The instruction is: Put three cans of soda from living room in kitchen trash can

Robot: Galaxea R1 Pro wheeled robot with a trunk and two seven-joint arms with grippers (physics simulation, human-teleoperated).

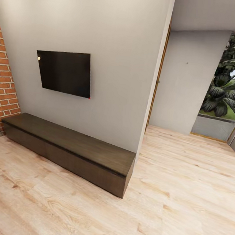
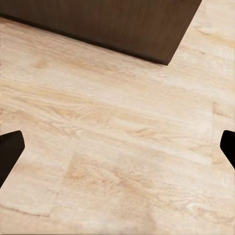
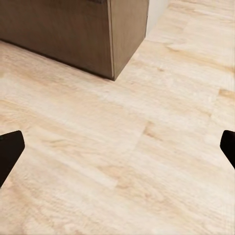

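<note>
No soda cans and no trash can are in view. I am in the living room, facing a grey wall with a black TV (image 1: pixel 64 72) and a low dark wood cabinet (image 1: pixel 69 152) beneath it. My left gripper (image 2: pixel 117 152) stands open over bare light wood floor, its black fingertips (image 2: pixel 10 149) wide apart with nothing between them. My right gripper (image 3: pixel 117 152) is open too, empty, above the floor near the cabinet's corner (image 3: pixel 115 44).
A red brick wall (image 1: pixel 1 78) borders the left. To the right of the grey wall's end, a passage (image 1: pixel 180 139) of wood floor leads back toward a glass door with plants (image 1: pixel 228 86) behind it. Wide floor (image 1: pixel 120 220) lies ahead.
</note>
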